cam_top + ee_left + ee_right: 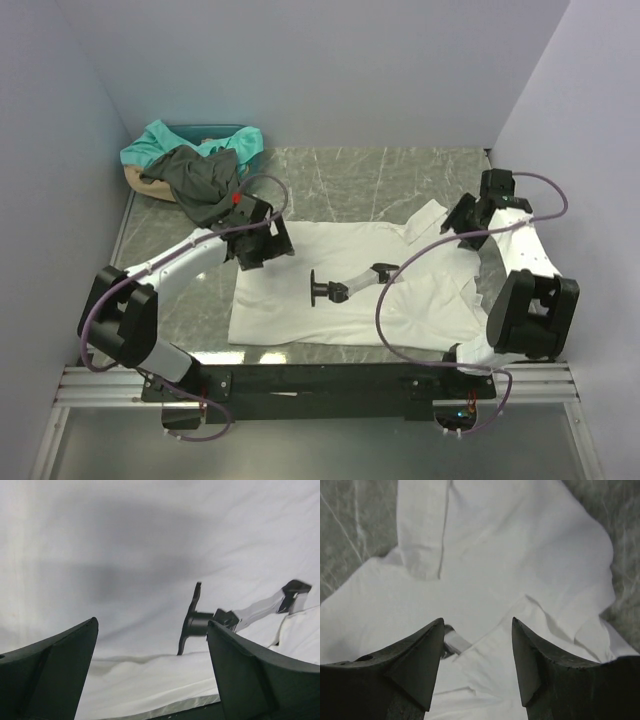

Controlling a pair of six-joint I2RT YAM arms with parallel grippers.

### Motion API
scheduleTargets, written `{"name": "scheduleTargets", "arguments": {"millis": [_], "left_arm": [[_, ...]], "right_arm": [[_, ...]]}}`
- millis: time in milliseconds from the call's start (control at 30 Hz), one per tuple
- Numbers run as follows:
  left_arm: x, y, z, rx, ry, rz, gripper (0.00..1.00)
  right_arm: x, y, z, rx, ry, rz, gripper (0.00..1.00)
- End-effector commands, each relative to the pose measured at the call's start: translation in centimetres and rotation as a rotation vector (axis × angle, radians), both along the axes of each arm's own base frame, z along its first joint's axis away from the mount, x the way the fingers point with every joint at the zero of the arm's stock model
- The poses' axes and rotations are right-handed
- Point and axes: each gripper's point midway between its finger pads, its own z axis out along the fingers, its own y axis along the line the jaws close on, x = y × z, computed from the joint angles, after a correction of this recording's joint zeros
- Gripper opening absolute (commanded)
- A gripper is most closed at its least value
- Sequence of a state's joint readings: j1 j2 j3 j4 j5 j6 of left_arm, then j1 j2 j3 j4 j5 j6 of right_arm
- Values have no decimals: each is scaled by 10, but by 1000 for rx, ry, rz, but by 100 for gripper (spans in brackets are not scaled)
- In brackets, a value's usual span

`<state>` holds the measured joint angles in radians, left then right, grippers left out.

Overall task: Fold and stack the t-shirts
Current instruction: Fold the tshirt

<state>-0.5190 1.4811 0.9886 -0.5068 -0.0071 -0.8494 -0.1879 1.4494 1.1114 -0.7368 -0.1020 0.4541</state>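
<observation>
A large white t-shirt [300, 300] lies spread flat on the table, its small black-and-grey chest print [345, 285] facing up. My left gripper [268, 248] hovers over the shirt's far left corner, open, with only white cloth [150, 555] below its gap [152, 622]. Over the shirt's crumpled right side, beside a folded-in sleeve [430, 215], my right gripper [455, 228] also stands open; nothing is between its fingers [477, 621], and the white cloth [495, 555] lies beneath. A dark grey t-shirt [200, 180] and a teal t-shirt [165, 145] are heaped at the back left.
The heaped shirts sit in and over a teal-blue basket [135, 182] in the back left corner. Grey marble tabletop [350, 180] shows behind the white shirt. Walls close in on the left, back and right. A black rail [330, 380] runs along the near edge.
</observation>
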Motion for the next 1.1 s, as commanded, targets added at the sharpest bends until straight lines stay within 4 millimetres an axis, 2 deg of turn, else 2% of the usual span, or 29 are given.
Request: {"name": "scheduleTargets", "arguments": {"millis": [0, 33, 100, 133, 200, 233, 267, 300, 333, 367, 400, 433, 467, 500, 567, 600, 700, 733, 867, 1067], "left_arm": [[17, 14, 13, 38, -25, 9, 97], [19, 17, 15, 33, -28, 14, 97], [25, 26, 22, 33, -47, 33, 97], [25, 30, 23, 38, -48, 42, 97], [26, 40, 28, 44, -54, 64, 97], [26, 45, 28, 48, -52, 75, 97], [27, 50, 31, 47, -59, 91, 97], [25, 53, 30, 47, -55, 99, 97], [25, 58, 33, 45, -62, 111, 97], [25, 60, 33, 43, -63, 119, 97], [25, 62, 32, 46, -59, 125, 97], [24, 65, 32, 50, -56, 133, 97], [24, 68, 32, 51, -56, 143, 97], [24, 70, 33, 52, -54, 149, 97], [25, 74, 35, 45, -59, 168, 98], [25, 74, 36, 41, -61, 171, 98], [25, 78, 36, 36, -62, 186, 98], [25, 79, 36, 38, -61, 184, 98], [26, 84, 34, 41, -54, 194, 98], [30, 88, 30, 42, -43, 198, 98]], "right_arm": [[39, -13, 8, -17, -69, 13, 63], [47, -18, 0, -16, -57, 8, 63], [69, -25, 6, -7, -102, 1, 62], [77, -26, -1, 11, -95, -8, 61], [98, -31, 6, 22, -146, -15, 59], [105, -33, -1, 25, -136, -19, 59], [117, -38, 5, 16, -159, -22, 58], [123, -40, 5, 9, -161, -20, 57], [127, -42, -6, 8, -135, -19, 57], [137, -46, 0, -2, -153, -19, 56], [142, -49, -3, -11, -149, -19, 56], [145, -50, -13, -9, -128, -14, 55], [153, -53, -11, -16, -140, -13, 54], [156, -56, -22, -22, -116, -11, 54], [164, -61, -25, -36, -112, -12, 53], [165, -65, -35, -40, -88, -10, 53], [171, -70, -42, -52, -82, -5, 52], [172, -72, -50, -45, -71, -4, 52], [181, -75, -59, -44, -76, 19, 51], [183, -72, -70, -24, -75, 56, 51]]}}
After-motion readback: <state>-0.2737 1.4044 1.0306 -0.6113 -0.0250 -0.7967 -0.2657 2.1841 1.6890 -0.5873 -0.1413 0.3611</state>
